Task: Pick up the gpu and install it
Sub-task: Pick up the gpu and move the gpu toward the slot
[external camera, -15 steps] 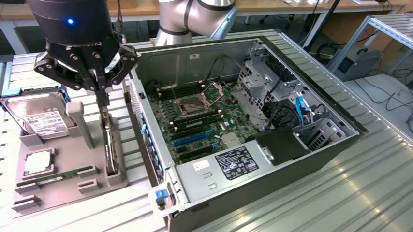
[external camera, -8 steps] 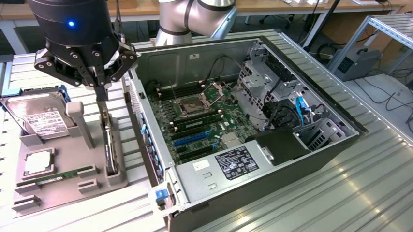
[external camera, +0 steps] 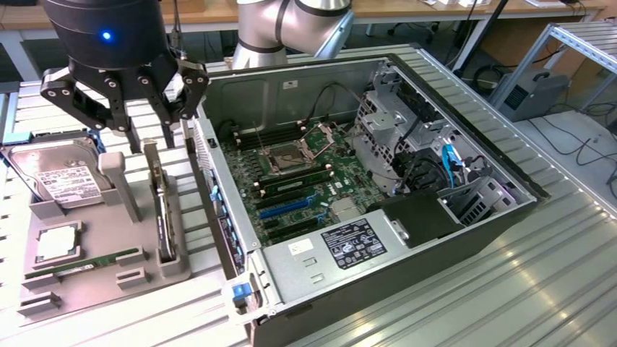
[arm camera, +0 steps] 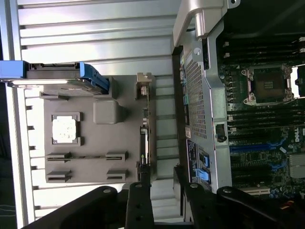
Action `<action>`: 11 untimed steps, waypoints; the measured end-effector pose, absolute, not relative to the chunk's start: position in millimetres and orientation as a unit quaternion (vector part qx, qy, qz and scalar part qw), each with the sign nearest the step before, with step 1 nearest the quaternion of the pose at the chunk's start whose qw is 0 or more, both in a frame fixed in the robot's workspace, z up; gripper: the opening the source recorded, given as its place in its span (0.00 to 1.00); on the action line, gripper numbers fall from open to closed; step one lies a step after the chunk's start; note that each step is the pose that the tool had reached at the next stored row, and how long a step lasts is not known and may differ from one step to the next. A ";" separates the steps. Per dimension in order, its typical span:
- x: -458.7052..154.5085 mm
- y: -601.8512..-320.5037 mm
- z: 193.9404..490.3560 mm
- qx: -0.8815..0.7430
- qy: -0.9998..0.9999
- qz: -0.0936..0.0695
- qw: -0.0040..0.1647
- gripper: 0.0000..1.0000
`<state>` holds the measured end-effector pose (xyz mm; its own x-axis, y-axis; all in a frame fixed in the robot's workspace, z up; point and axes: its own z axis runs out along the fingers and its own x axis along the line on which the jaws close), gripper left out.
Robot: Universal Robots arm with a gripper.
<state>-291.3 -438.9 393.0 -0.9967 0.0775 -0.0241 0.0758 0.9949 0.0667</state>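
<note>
Pincer [external camera: 152, 123] open, jaws spread, poised over one end of the gpu [external camera: 162, 210]; contact cannot be confirmed. The gpu stands on edge in a slot of the grey holder [external camera: 97, 285], on the bench [external camera: 540, 289]. It is just beside the open case [external camera: 405, 253], on the exterior view's left. Hard drive [external camera: 63, 181] rests in the same holder.

gpu [arm camera: 144, 143] on edge in gray holder [arm camera: 88, 164] | tool [arm camera: 164, 205] fingers apart, near gpu | open case [arm camera: 200, 95] beside holder
</note>
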 end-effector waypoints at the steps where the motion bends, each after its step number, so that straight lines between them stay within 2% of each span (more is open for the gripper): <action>1: -291.3 -438.9 393.0 0.038 0.999 0.033 0.013 0.42; 2: -291.3 -438.9 393.0 0.038 0.999 0.033 0.013 0.42; 3: -291.3 -438.9 393.0 0.038 0.999 0.033 0.013 0.48; 11: -291.4 -439.0 393.0 0.038 0.999 0.033 0.013 0.48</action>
<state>-291.4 -439.0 393.0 -0.9967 0.0775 -0.0240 0.0758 0.9949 0.0666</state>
